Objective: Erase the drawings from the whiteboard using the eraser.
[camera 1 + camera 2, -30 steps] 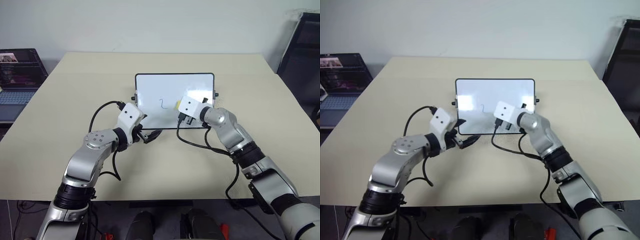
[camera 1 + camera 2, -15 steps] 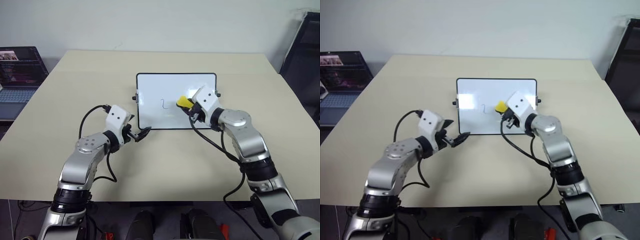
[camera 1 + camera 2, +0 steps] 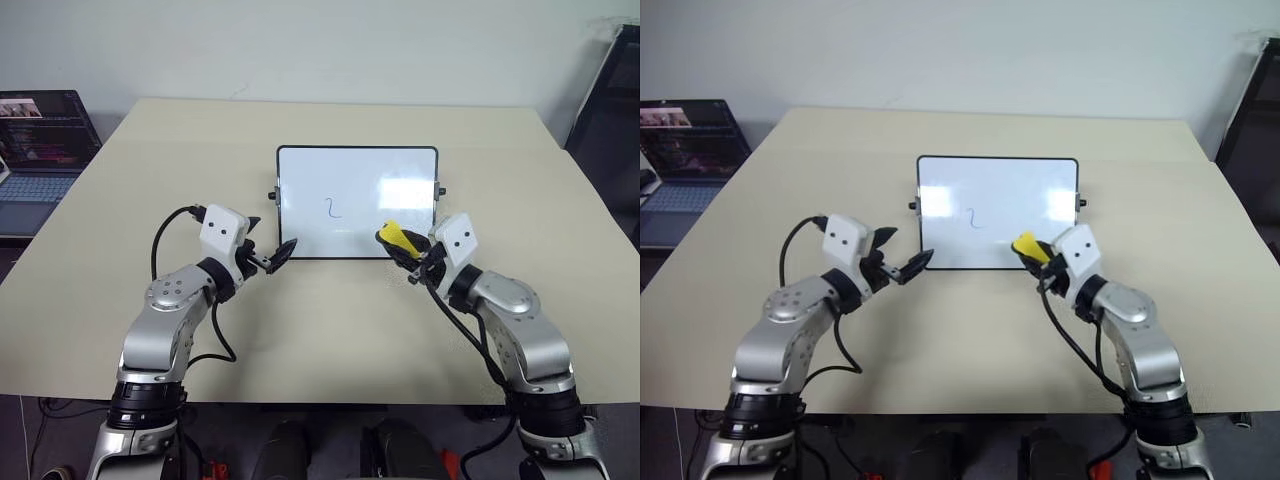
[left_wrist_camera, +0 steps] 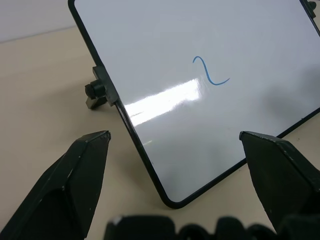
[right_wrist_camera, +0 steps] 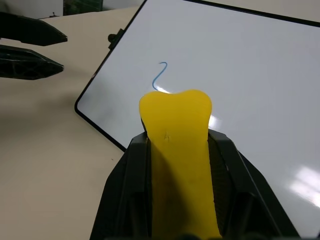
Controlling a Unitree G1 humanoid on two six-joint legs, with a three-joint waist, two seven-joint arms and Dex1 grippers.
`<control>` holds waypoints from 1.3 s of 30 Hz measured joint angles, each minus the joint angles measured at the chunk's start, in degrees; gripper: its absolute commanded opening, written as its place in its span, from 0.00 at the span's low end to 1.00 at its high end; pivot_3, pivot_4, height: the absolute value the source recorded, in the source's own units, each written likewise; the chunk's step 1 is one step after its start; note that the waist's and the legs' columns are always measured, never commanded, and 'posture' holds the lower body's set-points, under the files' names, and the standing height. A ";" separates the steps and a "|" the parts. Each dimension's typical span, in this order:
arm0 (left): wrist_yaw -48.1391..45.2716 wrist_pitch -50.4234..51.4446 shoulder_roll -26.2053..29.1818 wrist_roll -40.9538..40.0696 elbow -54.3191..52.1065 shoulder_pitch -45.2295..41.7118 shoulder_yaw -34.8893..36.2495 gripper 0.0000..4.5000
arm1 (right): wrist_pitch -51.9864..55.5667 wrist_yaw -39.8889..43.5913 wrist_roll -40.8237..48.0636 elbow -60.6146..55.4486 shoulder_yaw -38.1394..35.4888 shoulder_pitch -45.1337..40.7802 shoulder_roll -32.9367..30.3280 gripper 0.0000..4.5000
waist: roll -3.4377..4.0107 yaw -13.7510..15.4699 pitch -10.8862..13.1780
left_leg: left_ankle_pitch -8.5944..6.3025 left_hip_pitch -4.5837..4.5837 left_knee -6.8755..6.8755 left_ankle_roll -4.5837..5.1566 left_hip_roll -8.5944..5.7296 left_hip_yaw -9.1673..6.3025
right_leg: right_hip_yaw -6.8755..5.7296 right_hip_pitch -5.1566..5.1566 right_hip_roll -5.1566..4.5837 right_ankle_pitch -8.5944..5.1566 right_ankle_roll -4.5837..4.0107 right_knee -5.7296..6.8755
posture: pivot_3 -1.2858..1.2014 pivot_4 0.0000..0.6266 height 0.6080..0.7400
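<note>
Right wrist view — eraser (image 5: 176, 150) in right gripper's (image 5: 178, 165) jaws

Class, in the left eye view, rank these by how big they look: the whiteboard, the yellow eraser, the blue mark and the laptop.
1. whiteboard
2. laptop, cut off by the picture's edge, so its rank is unsure
3. eraser
4. blue mark, similar in length to the eraser but thinner

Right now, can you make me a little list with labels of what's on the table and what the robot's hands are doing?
Table: beige.
Whiteboard: lies flat on the table, black frame.
Drawings: one blue squiggle on the board.
Eraser: yellow, over the board's near edge.
Right gripper: shut on the eraser.
Left gripper: open, holding nothing, beside the board's near left corner.
Laptop: off the table's left.
</note>
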 measured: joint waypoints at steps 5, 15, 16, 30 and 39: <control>0.69 0.30 0.00 0.01 -0.10 -0.34 -0.07 1.00 | -2.33 -0.70 -0.25 0.61 0.25 -0.34 -1.13 0.25 | 0.00 -0.01 0.00 | 0.00 0.01 0.00 0.00 0.00 0.01 | 0.00 0.00 0.01 0.00 0.00 0.00 | 0.52 0.24 1.00; 0.63 1.26 0.57 0.31 -0.65 -0.33 -0.26 1.00 | -3.20 -2.44 -5.82 7.88 7.10 -13.09 -2.18 0.25 | 0.00 0.01 0.00 | 0.00 0.06 -0.02 0.00 0.01 0.05 | 0.01 0.02 0.02 0.00 0.00 0.01 | 0.52 0.24 1.00; 0.61 1.29 0.86 0.48 -0.64 -0.32 -0.40 1.00 | -3.26 -2.58 -6.34 8.57 7.64 -14.16 -1.91 0.25 | 0.00 0.04 0.00 | 0.00 0.05 -0.03 0.00 0.01 0.05 | 0.01 0.01 0.01 0.00 0.00 0.00 | 0.52 0.24 1.00; -3.19 1.24 3.19 2.73 1.42 -2.85 -4.79 1.00 | -7.08 -0.80 -16.86 35.44 21.21 -37.61 3.12 0.25 | 0.00 0.04 0.00 | 0.00 0.02 -0.05 -0.01 0.01 0.12 | -0.12 -0.12 -0.01 0.01 -0.02 0.03 | 0.52 0.24 1.00; -3.25 2.44 3.19 2.74 0.34 -2.48 -5.78 1.00 | -14.24 -1.11 -23.71 50.18 24.54 -42.61 3.80 0.25 | 0.00 0.03 0.00 | 0.00 -0.13 -0.05 -0.01 0.01 0.14 | -0.10 -0.29 -0.02 0.01 -0.03 0.09 | 0.52 0.24 1.00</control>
